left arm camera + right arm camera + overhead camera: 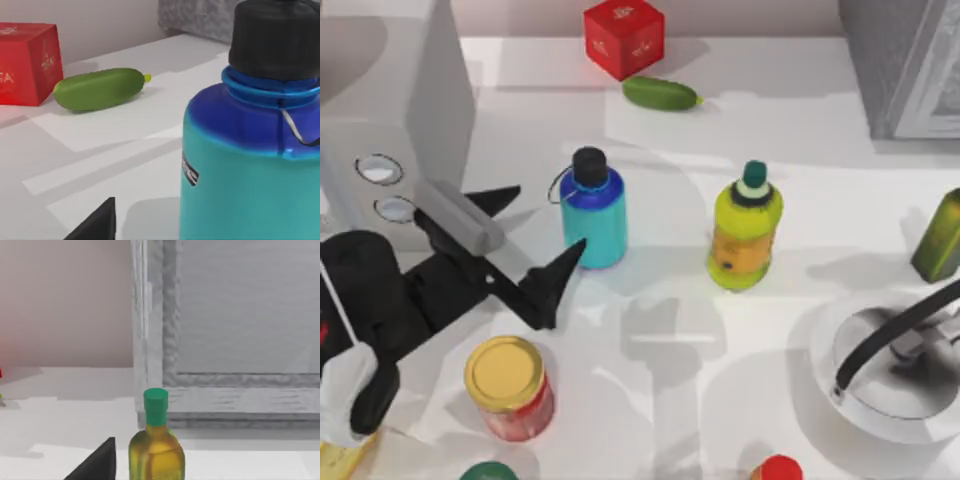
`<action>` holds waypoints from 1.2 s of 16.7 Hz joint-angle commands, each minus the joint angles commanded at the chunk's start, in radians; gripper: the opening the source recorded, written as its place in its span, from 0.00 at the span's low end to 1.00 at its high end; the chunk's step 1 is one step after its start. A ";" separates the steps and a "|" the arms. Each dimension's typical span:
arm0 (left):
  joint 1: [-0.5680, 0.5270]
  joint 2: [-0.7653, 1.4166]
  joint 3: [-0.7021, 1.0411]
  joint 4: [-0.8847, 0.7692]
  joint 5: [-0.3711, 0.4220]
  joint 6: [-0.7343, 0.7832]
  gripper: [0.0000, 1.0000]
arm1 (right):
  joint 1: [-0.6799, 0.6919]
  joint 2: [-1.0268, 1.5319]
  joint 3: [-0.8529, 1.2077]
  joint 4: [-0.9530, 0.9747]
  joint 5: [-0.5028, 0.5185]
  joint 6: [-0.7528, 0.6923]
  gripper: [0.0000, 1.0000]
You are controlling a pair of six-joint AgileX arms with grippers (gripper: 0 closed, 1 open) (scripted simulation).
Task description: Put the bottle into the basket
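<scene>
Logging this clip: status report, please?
Left gripper jaws open, at the bottle's left side, not gripping. Bottle upright on table. Basket at right; yellow-green bottle stands between.

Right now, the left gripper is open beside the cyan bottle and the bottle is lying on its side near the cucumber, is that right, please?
Not quite. The cyan bottle stands upright, black cap on top, as the top view and left wrist view show. The rest holds: the left gripper is open beside it, and the cucumber lies nearby, farther back on the table.

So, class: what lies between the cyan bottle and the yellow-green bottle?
In the top view, only bare white table lies between the cyan bottle and the yellow-green bottle; nothing stands in that gap.
</scene>
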 joint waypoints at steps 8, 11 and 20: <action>0.001 0.036 -0.003 0.026 0.014 0.001 1.00 | 0.000 0.000 0.000 0.000 0.000 0.000 1.00; -0.014 0.011 0.030 -0.032 0.002 0.002 1.00 | 0.000 0.000 0.000 0.000 0.000 0.000 1.00; -0.112 0.119 0.249 -0.133 -0.092 -0.015 1.00 | 0.000 0.000 0.000 0.000 0.000 0.000 1.00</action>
